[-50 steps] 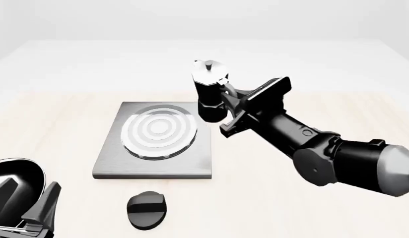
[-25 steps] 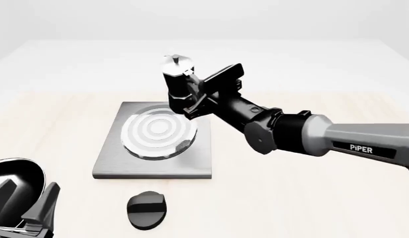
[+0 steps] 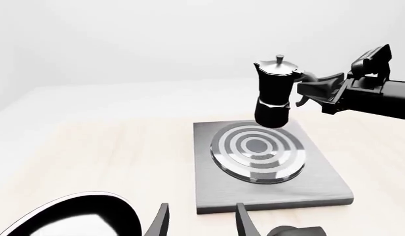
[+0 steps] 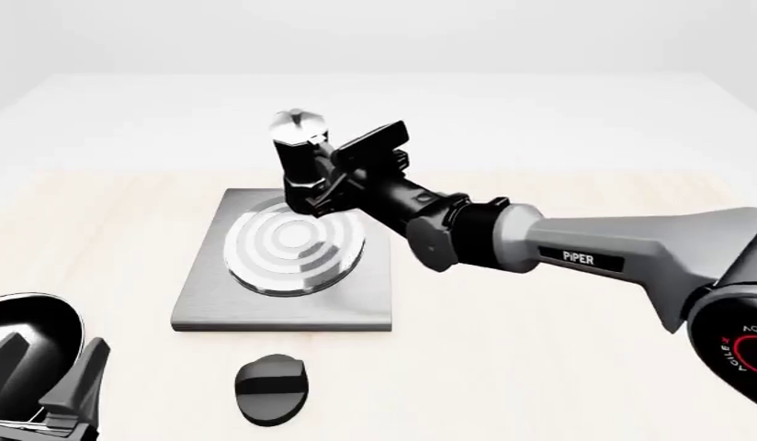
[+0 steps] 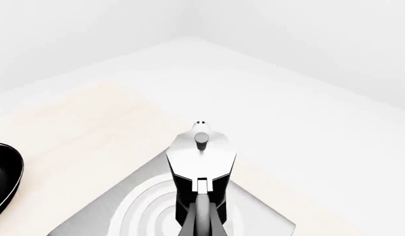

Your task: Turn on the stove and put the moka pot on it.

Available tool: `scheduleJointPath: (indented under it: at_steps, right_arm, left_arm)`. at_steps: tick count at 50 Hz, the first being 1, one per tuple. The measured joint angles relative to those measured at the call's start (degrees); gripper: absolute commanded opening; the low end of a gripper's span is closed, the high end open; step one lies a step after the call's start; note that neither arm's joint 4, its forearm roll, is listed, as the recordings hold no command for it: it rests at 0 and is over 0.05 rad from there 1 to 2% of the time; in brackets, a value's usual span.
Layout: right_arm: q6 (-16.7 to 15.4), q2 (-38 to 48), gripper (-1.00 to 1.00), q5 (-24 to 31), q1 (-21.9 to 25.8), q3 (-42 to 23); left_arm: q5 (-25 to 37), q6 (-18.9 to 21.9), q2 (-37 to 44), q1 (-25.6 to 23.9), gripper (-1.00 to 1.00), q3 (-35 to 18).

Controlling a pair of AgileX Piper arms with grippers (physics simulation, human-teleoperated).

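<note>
The moka pot point(image 4: 302, 161) has a black faceted base, a silvery top and a knobbed lid; it hangs upright in the air above the far part of the burner rings, clear of them, its curved handle pointing right. The stove point(image 4: 287, 262) is a flat grey square slab with concentric silvery rings lying on the tabletop, its black oval knob point(image 4: 273, 389) lying separately nearer the camera

Readable text on the right robot arm
The word "PiPER" is printed in white on the black forearm of the right arm point(image 4: 624, 253); partial letters on its red-ringed joint cannot be read
</note>
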Motion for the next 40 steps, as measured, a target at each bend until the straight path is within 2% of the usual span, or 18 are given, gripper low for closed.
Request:
scheduleJointPath:
  at_steps: [40]
  right_arm:
    - [3.9,6.5,-1.00,-2.0,1.8,-2.3]
  left_arm:
    - [0.9,0.3,0.0,0.9,1.00,0.0]
